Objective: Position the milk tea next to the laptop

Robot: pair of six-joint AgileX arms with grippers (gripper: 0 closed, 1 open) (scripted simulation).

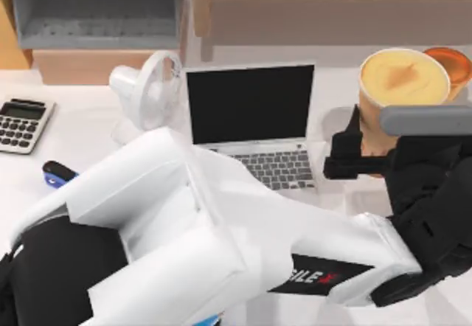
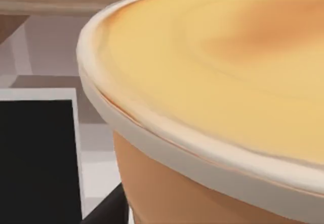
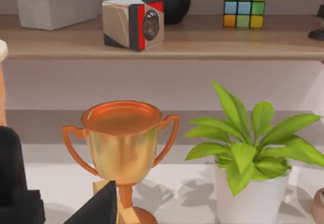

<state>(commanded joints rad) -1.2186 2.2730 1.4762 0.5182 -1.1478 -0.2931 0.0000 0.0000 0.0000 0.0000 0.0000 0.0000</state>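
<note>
A small grey calculator (image 1: 22, 123) is seen at the table's far left, with a white desk fan (image 1: 147, 90) further right, just beside the silver-grey laptop with a black screen (image 1: 251, 119). The left arm is stretched across the table toward the right, and its left gripper (image 1: 369, 153) is closed around the tan-brown milk tea cup with a creamy yellow-beige top (image 1: 402, 82), which is held to the right of the laptop, apparently lifted. In the left wrist view the milk tea cup (image 2: 212, 97) sits very close to the camera.

A tip or slip is judged possible if the cup is lowered unevenly or released too high. The shiny orange trophy cup (image 1: 451, 64) stands just behind the milk tea cup on the right and could be knocked; the laptop's edge could be clipped on the left. A green potted plant (image 3: 253, 148) stands further right, clear of the path. The right gripper's state cannot be told.
</note>
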